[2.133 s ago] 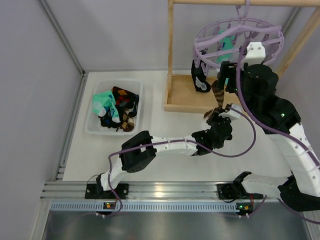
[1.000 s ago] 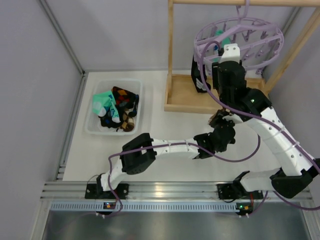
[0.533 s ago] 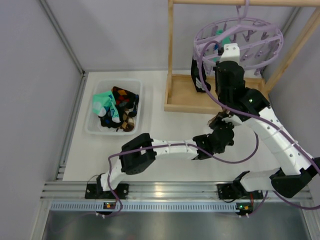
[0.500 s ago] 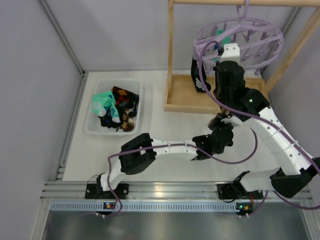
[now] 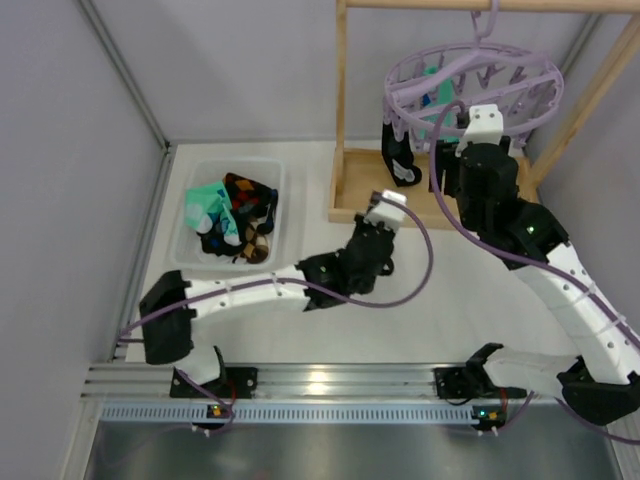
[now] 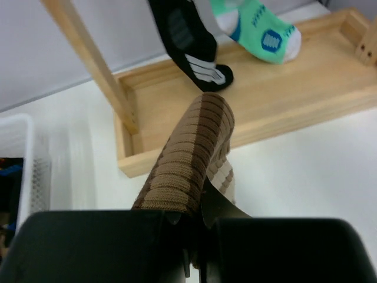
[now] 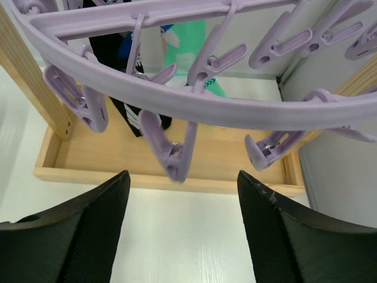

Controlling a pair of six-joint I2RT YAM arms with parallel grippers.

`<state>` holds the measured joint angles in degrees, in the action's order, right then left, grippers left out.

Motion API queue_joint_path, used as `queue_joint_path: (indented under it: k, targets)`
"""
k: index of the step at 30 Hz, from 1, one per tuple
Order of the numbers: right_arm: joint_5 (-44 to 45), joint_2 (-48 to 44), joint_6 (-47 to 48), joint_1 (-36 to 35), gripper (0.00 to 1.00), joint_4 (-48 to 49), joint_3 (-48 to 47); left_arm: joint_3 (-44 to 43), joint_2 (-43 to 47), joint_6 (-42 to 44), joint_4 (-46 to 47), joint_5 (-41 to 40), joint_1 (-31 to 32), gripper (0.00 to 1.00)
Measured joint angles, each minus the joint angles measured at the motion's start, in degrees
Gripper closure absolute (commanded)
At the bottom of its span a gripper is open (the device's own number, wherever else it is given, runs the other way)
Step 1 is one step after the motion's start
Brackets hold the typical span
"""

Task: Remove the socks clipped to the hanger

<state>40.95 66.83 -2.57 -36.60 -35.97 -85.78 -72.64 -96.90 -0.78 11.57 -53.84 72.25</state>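
The left arm has swung away from under the hanger (image 7: pixel 177 97) toward the bin (image 5: pixel 196 255), its left pincer (image 6: pixel 196 227) clamped on a brown ribbed sock (image 6: pixel 188 159) that now hangs free of any clip. The right pincer (image 7: pixel 184 183) has sprung apart and sits empty just below the ring. A black sock (image 6: pixel 185 41) and a mint-green sock (image 6: pixel 259 32) remain, apparently clipped at the far side, so those come next.
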Motion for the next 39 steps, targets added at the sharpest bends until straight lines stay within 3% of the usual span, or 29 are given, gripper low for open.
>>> queue_joint_path:
  k: [5,7,10,14,21,27,35,39]
  targets:
    - [-1.79,-6.78,-1.27,0.00,0.16,-0.28,4.59,-0.04,15.41,-9.86,-14.32,6.80,-10.43,1.00]
    - [-2.08,-9.20,-1.88,0.02,0.03,-0.55,5.86,-0.24,20.39,-12.81,-19.78,9.46,-16.96,1.00]
    - [-2.40,-12.24,-2.69,0.02,0.01,-0.46,7.52,-2.58,24.46,-15.54,-28.02,13.27,-27.21,1.00]
    - [-2.91,-15.80,-3.69,0.02,0.01,-0.37,10.47,-10.05,23.93,-16.92,-36.70,17.18,-40.79,1.00]
    - [-3.10,-18.40,-4.20,0.02,0.01,-0.39,13.75,-19.50,14.14,-17.09,-40.02,21.51,-59.54,1.00]
    - [-3.15,-21.62,-5.22,0.02,0.00,-0.24,19.50,-14.75,4.35,-20.46,-41.38,24.02,-63.82,1.00]
    - [-3.39,-23.21,-5.64,0.02,0.01,-0.15,22.75,-10.99,-11.34,-27.45,-41.72,38.29,-65.16,1.00]
    - [-3.45,-24.17,-5.62,0.02,0.01,-0.33,24.20,-10.58,-16.98,-29.66,-40.89,40.98,-65.09,1.00]
